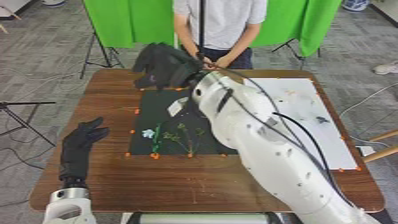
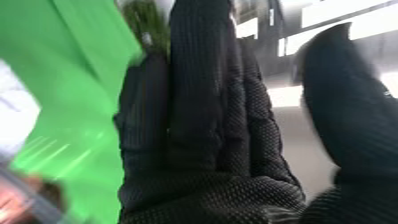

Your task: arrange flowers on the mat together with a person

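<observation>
- Right hand (image 1: 160, 64): fingers straight, pressed together, thumb apart, over the far left of the black mat (image 1: 153, 112).
- Left hand (image 1: 78, 147): fingers loosely extended, left of the mat.
- Pale flower (image 1: 148, 133), green stems (image 1: 187, 140): near part of the mat.

Two robot hands are counted, the left hand (image 1: 78, 150) and the right hand (image 1: 162, 65). One brown table (image 1: 107, 185) is seen. Right of the left hand, one dark mat (image 1: 152, 107) is laid, bearing one pale flower (image 1: 147, 133) and green stems (image 1: 187, 137) too tangled to be counted. One white sheet (image 1: 311, 145) is placed right of the right hand.
</observation>
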Controlling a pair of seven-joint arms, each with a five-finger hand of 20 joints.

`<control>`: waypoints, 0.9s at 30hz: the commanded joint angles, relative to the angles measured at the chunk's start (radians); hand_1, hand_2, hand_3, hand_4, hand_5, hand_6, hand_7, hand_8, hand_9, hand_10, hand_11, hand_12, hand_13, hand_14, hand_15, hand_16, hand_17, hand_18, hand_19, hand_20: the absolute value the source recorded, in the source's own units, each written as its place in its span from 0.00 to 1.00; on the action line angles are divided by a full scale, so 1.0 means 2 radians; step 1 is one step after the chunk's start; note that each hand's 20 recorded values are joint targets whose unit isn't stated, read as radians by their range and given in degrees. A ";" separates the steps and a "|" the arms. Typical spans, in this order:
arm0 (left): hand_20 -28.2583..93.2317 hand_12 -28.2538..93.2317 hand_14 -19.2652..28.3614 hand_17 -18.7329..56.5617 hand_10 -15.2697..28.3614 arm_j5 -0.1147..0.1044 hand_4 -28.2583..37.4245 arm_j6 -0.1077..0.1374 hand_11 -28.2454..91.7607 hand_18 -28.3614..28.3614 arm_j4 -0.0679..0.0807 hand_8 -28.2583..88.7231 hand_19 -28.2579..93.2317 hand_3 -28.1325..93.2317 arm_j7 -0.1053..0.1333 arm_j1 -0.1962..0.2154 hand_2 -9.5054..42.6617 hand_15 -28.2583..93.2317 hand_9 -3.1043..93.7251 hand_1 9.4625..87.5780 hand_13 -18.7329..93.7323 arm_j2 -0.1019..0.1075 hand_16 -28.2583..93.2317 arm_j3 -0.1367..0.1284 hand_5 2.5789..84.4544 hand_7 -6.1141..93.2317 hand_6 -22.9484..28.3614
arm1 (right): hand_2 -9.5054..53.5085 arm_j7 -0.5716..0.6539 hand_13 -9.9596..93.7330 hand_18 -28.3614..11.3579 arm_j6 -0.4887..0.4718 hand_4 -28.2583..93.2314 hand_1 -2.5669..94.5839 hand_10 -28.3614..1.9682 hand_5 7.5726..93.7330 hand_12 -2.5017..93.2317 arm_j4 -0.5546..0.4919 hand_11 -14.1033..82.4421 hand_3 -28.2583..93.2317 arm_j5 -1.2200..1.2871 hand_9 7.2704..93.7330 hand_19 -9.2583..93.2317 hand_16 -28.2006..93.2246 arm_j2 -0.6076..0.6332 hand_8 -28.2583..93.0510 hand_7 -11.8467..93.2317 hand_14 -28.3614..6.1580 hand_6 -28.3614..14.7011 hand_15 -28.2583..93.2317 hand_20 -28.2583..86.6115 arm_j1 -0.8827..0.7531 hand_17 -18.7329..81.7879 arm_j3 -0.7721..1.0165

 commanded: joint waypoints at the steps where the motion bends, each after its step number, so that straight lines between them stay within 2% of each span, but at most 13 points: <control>1: 0.38 0.35 0.79 0.38 0.71 0.008 0.00 -0.014 0.44 0.70 -0.003 0.18 0.32 0.77 -0.016 0.011 0.43 0.43 0.58 0.10 0.53 -0.007 0.21 -0.005 0.58 0.22 0.52 | 0.09 -0.088 0.59 0.27 -0.023 0.10 0.27 0.36 0.55 0.19 -0.048 0.22 0.77 0.241 0.56 0.45 0.41 0.060 0.17 0.21 0.33 0.59 0.36 0.52 -0.132 0.46 0.219; 2: 0.38 0.35 0.79 0.38 0.71 0.008 0.00 -0.015 0.44 0.70 -0.004 0.18 0.32 0.77 -0.017 0.011 0.43 0.43 0.58 0.10 0.53 -0.007 0.21 -0.006 0.58 0.22 0.52 | 0.10 -0.108 0.56 0.27 -0.040 0.10 0.26 0.36 0.53 0.19 -0.046 0.22 0.77 0.288 0.53 0.41 0.41 0.061 0.17 0.21 0.32 0.59 0.35 0.51 -0.151 0.44 0.247; 4: 0.37 0.35 0.79 0.38 0.71 0.010 0.00 -0.015 0.44 0.70 -0.008 0.18 0.32 0.77 -0.017 0.017 0.42 0.43 0.57 0.10 0.53 -0.008 0.21 -0.009 0.58 0.22 0.52 | 0.14 -0.125 0.42 0.29 -0.065 0.10 0.21 0.39 0.44 0.16 -0.044 0.19 0.78 0.376 0.40 0.26 0.38 0.062 0.17 0.18 0.30 0.59 0.30 0.47 -0.189 0.36 0.291; 5: 0.37 0.35 0.79 0.38 0.71 0.010 0.00 -0.016 0.44 0.70 -0.009 0.18 0.32 0.77 -0.019 0.018 0.42 0.43 0.57 0.10 0.53 -0.009 0.21 -0.010 0.58 0.22 0.52 | 0.16 -0.137 0.36 0.30 -0.060 0.10 0.19 0.40 0.40 0.15 -0.045 0.18 0.78 0.415 0.35 0.21 0.36 0.067 0.18 0.17 0.32 0.60 0.28 0.46 -0.212 0.33 0.305; 9: 0.37 0.35 0.79 0.38 0.71 0.014 0.00 -0.023 0.43 0.70 -0.009 0.18 0.32 0.77 -0.021 0.016 0.42 0.42 0.57 0.10 0.53 -0.012 0.21 -0.009 0.58 0.22 0.52 | 0.20 -0.184 0.27 0.36 -0.024 0.10 0.12 0.46 0.30 0.12 -0.056 0.15 0.79 0.492 0.25 0.14 0.33 0.079 0.18 0.14 0.40 0.63 0.23 0.42 -0.302 0.27 0.352; 12: 0.37 0.35 0.79 0.38 0.71 0.017 0.00 -0.029 0.43 0.70 -0.011 0.18 0.32 0.77 -0.022 0.017 0.41 0.42 0.57 0.11 0.53 -0.015 0.21 -0.007 0.58 0.22 0.52 | 0.21 -0.211 0.25 0.39 -0.010 0.08 0.07 0.48 0.26 0.10 -0.072 0.14 0.81 0.513 0.22 0.12 0.32 0.074 0.18 0.14 0.45 0.65 0.21 0.40 -0.376 0.26 0.390; 18: 0.37 0.35 0.79 0.37 0.71 0.019 0.00 -0.028 0.43 0.70 -0.017 0.18 0.32 0.76 -0.024 0.027 0.41 0.42 0.57 0.11 0.53 -0.018 0.22 -0.011 0.58 0.22 0.52 | 0.22 -0.247 0.25 0.43 0.044 0.06 0.02 0.52 0.23 0.09 -0.108 0.14 0.83 0.524 0.21 0.10 0.30 0.026 0.17 0.15 0.54 0.68 0.20 0.39 -0.499 0.25 0.429; 19: 0.37 0.35 0.79 0.37 0.71 0.018 0.00 -0.030 0.43 0.70 -0.016 0.18 0.32 0.76 -0.025 0.025 0.41 0.42 0.57 0.11 0.53 -0.018 0.22 -0.011 0.58 0.22 0.52 | 0.22 -0.248 0.25 0.43 0.052 0.06 0.01 0.52 0.22 0.08 -0.115 0.14 0.83 0.524 0.21 0.09 0.29 0.015 0.17 0.15 0.55 0.68 0.20 0.39 -0.517 0.25 0.433; 22: 0.37 0.35 0.79 0.37 0.71 0.020 0.00 -0.031 0.43 0.70 -0.017 0.18 0.32 0.76 -0.026 0.025 0.41 0.42 0.57 0.11 0.53 -0.019 0.22 -0.011 0.58 0.22 0.52 | 0.22 -0.242 0.25 0.45 0.057 0.05 0.01 0.53 0.22 0.08 -0.126 0.14 0.84 0.515 0.22 0.09 0.29 -0.012 0.17 0.16 0.56 0.68 0.20 0.40 -0.551 0.26 0.441; 27: 0.37 0.35 0.79 0.37 0.71 0.021 0.00 -0.034 0.43 0.70 -0.017 0.18 0.32 0.76 -0.028 0.025 0.41 0.42 0.57 0.11 0.53 -0.021 0.22 -0.008 0.58 0.22 0.52 | 0.21 -0.237 0.27 0.45 0.037 0.05 0.01 0.52 0.23 0.08 -0.132 0.15 0.85 0.502 0.23 0.09 0.29 -0.043 0.16 0.16 0.57 0.68 0.21 0.40 -0.593 0.27 0.455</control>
